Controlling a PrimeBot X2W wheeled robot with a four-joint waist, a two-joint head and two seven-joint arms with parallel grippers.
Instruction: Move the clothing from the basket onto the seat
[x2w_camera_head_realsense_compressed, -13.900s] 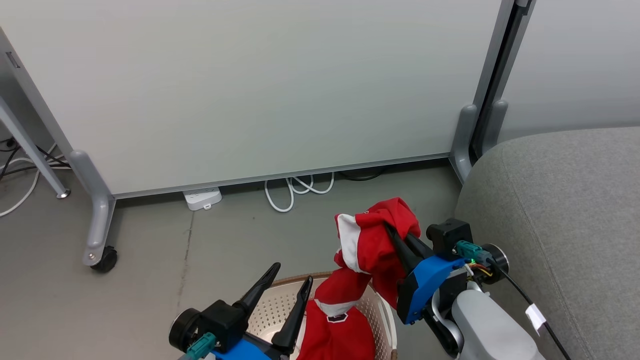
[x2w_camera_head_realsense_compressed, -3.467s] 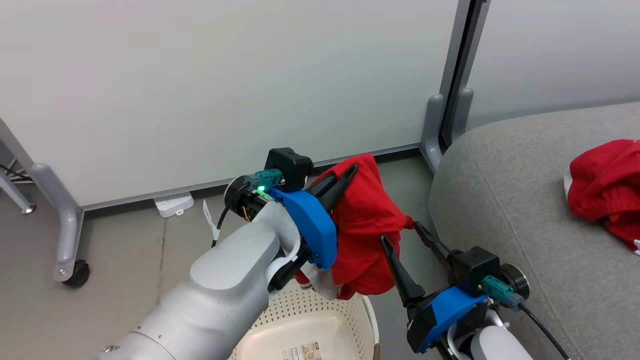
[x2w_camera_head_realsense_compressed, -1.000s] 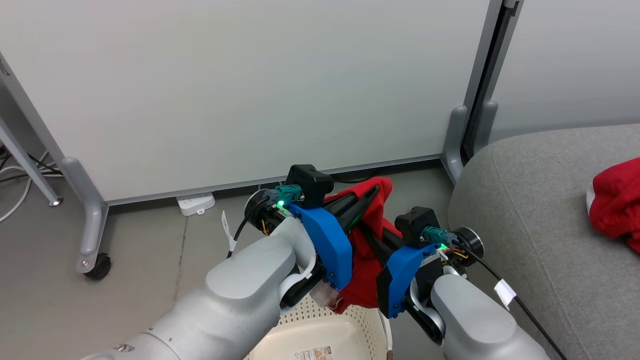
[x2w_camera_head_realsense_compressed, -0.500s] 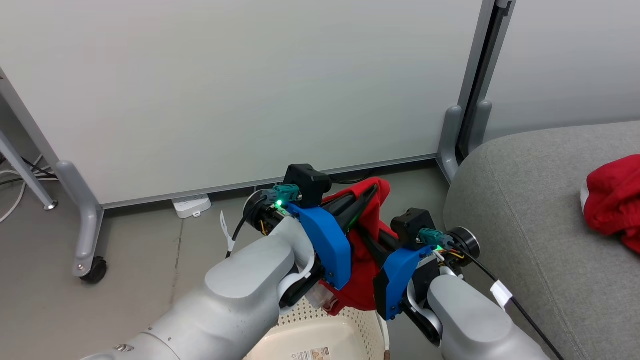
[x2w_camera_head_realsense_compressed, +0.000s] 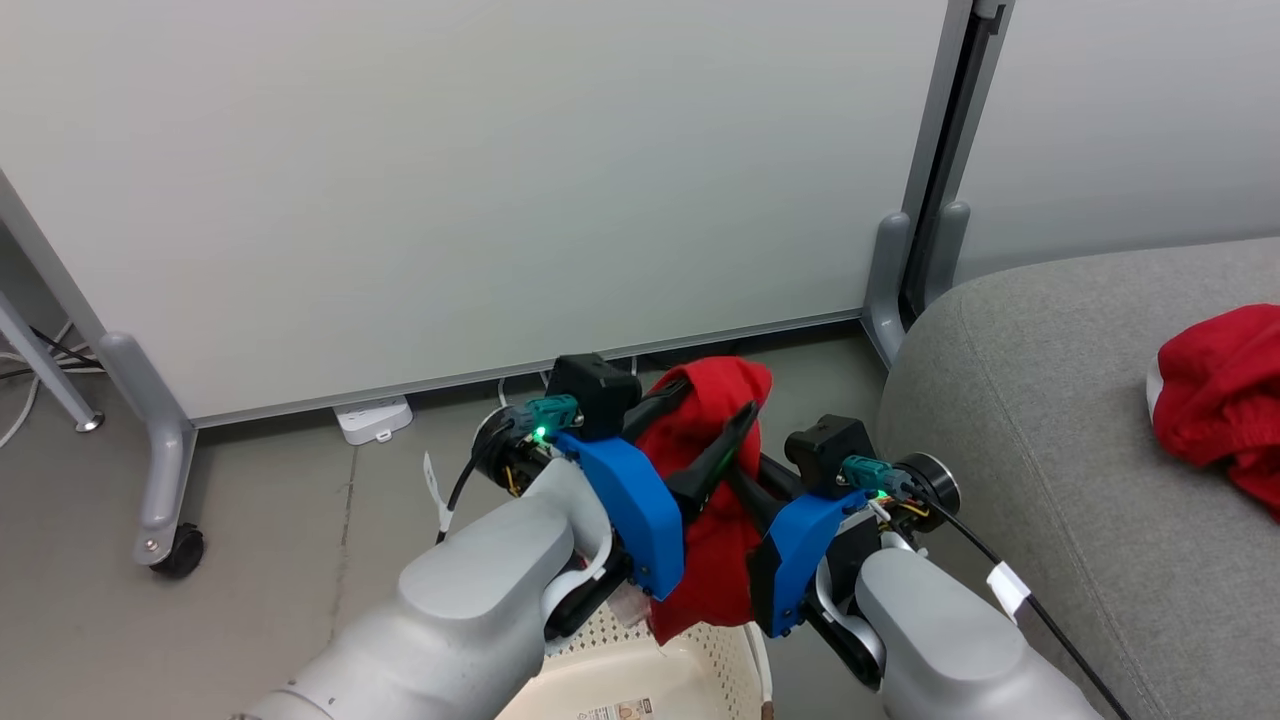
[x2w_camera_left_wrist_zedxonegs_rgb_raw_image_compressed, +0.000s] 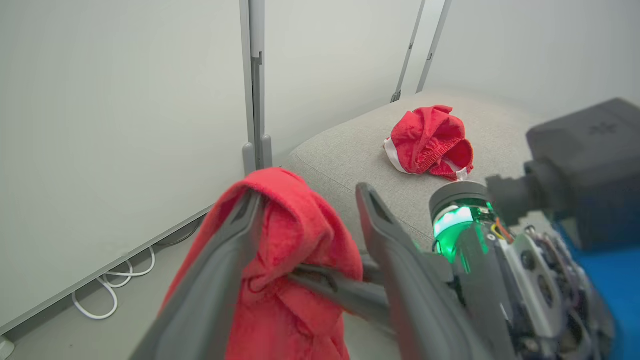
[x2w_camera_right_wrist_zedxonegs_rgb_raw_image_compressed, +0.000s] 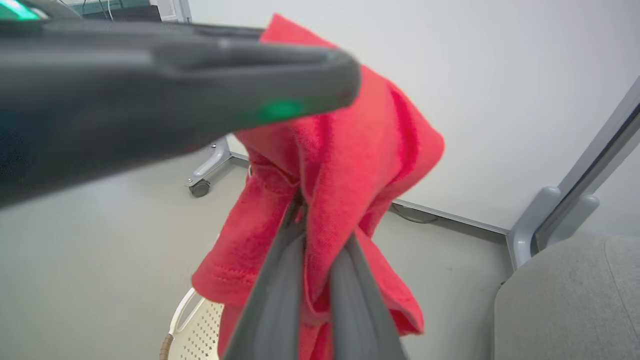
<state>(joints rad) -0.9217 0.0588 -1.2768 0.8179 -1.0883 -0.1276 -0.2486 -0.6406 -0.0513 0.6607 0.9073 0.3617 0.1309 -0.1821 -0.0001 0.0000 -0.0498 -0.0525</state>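
A red garment of the clothing hangs above the cream perforated basket. My right gripper is shut on its fabric, and the right wrist view shows both fingers pinching the cloth. My left gripper stands open beside it. The left wrist view shows the garment draped over one of that gripper's fingers. A second red garment with white trim lies on the grey seat, and it also appears as a crumpled garment on the seat.
A white partition panel on grey legs with a caster stands behind. A power strip and cables lie at its foot on the grey floor. A grey post stands by the seat's corner.
My left gripper has stayed open beside the red garment, which still hangs over one finger. The right gripper stays shut on it. The camera has shifted slightly.
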